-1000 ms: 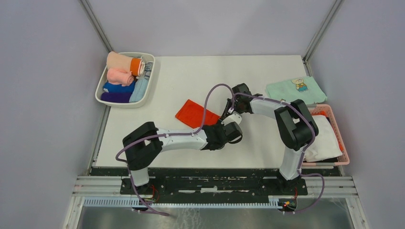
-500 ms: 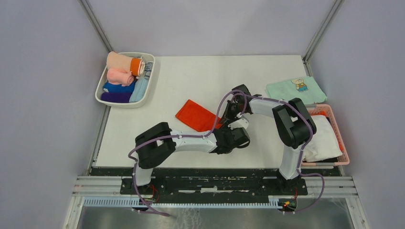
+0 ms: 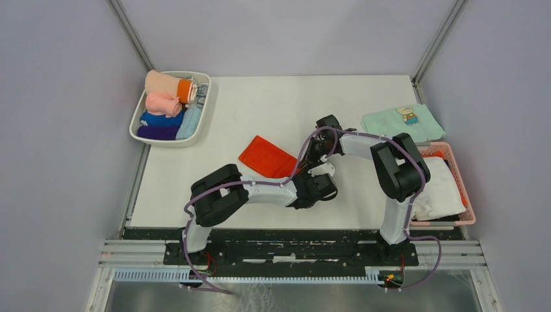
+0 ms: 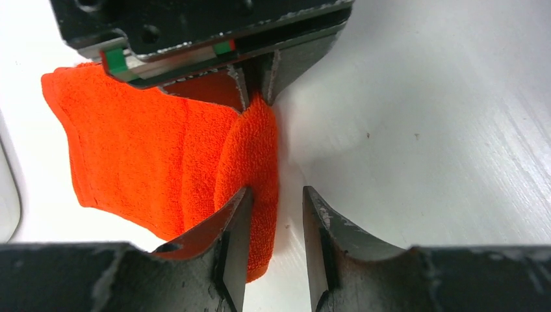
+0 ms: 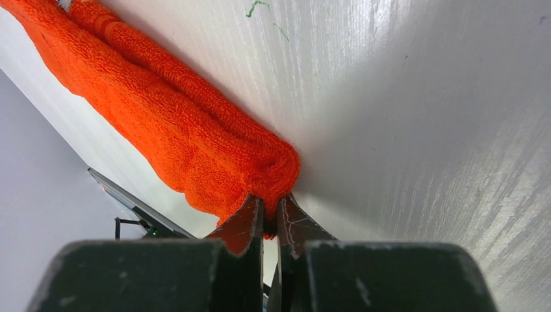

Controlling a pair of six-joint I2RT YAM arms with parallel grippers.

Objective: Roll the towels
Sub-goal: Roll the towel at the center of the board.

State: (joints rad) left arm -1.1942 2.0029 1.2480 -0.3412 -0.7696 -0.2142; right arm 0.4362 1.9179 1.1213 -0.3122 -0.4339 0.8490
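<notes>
Location: red-orange towel (image 3: 263,156) flat on table (image 3: 260,110), centre, one edge folded thick.
Right gripper (image 5: 269,200): fingers pressed together, pinching fold end.
Left gripper (image 4: 276,195): fingers spread astride fold, unclamped.
Handling: terry cloth, light, soft, limp; likely unrolls. Grip thick fold.

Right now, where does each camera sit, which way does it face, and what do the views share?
Top external: above and behind the bases, looking down on the table; left arm and right arm show.
Left wrist: on the left arm, looking down at the towel; left gripper open, right gripper opposite.
Right wrist: on the right arm, looking low along the table at the towel; right gripper shut on its fold.
Shared: all three show the towel; both wrist views show the right gripper.
</notes>
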